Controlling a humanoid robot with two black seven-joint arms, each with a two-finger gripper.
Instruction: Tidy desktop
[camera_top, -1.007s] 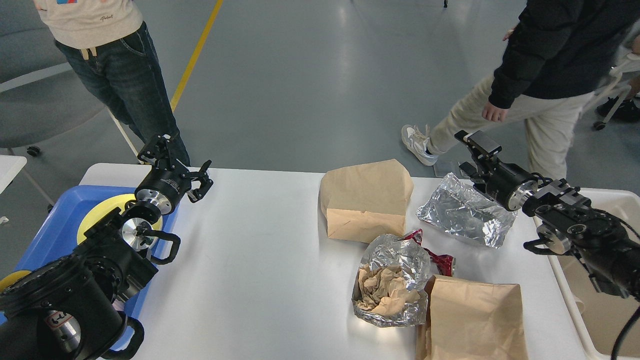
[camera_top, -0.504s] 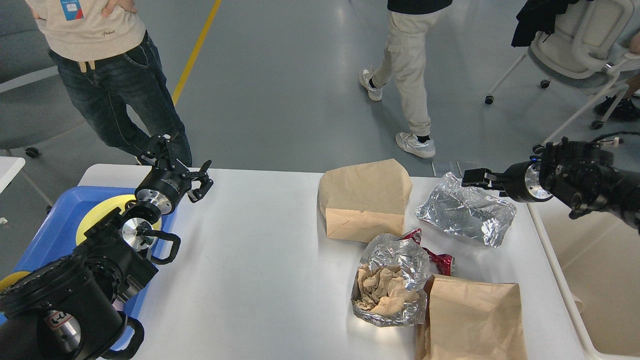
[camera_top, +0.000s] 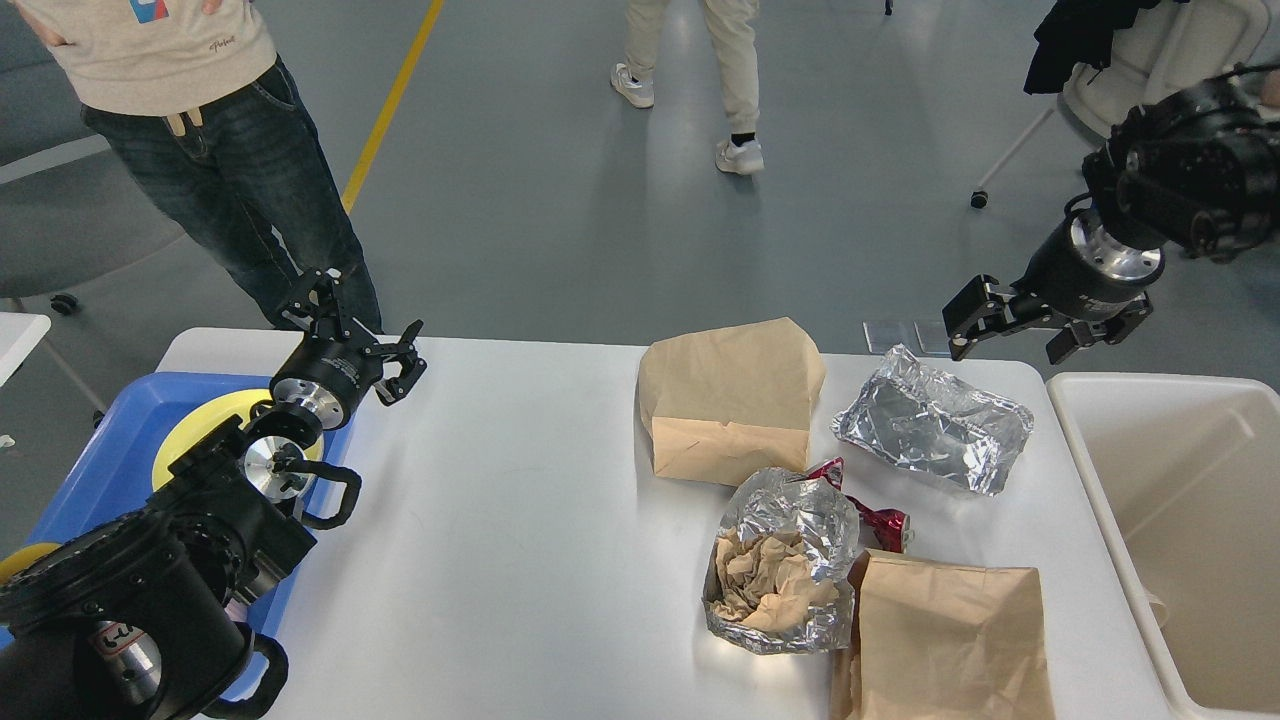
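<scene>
The large white rectangular worktop (camera_top: 520, 500) with rounded corners fills the lower middle of the head view; on its right half lie a tan paper bag (camera_top: 732, 400) toward the far edge, a crumpled silver foil wrapper (camera_top: 935, 420) just right of it, a silver foil bag stuffed with crumpled brown paper (camera_top: 782, 565) nearer the front, a red shiny wrapper (camera_top: 880, 522) peeking out beside that bag, and a second tan paper bag (camera_top: 945, 640) at the front edge, touching the foil bag; the left half of the worktop is bare.

The left tool (camera_top: 358, 335) hangs over the far left corner of the worktop, its two black fingers spread apart and holding nothing; its arm runs back over a blue plastic tray (camera_top: 105, 460) that sits at the worktop's left end and carries a round yellow plate (camera_top: 205, 420). The right tool (camera_top: 1030, 330) is raised above and beyond the far right corner of the worktop, just past the silver foil wrapper and clear of it; its fingers stand apart and empty.

A cream-white plastic bin (camera_top: 1130, 500) stands against the right end of the worktop. Beyond, on the grey floor (camera_top: 560, 180), a person in dark jeans (camera_top: 240, 170) stands near the left corner, and another person's legs (camera_top: 720, 60) show farther off.
</scene>
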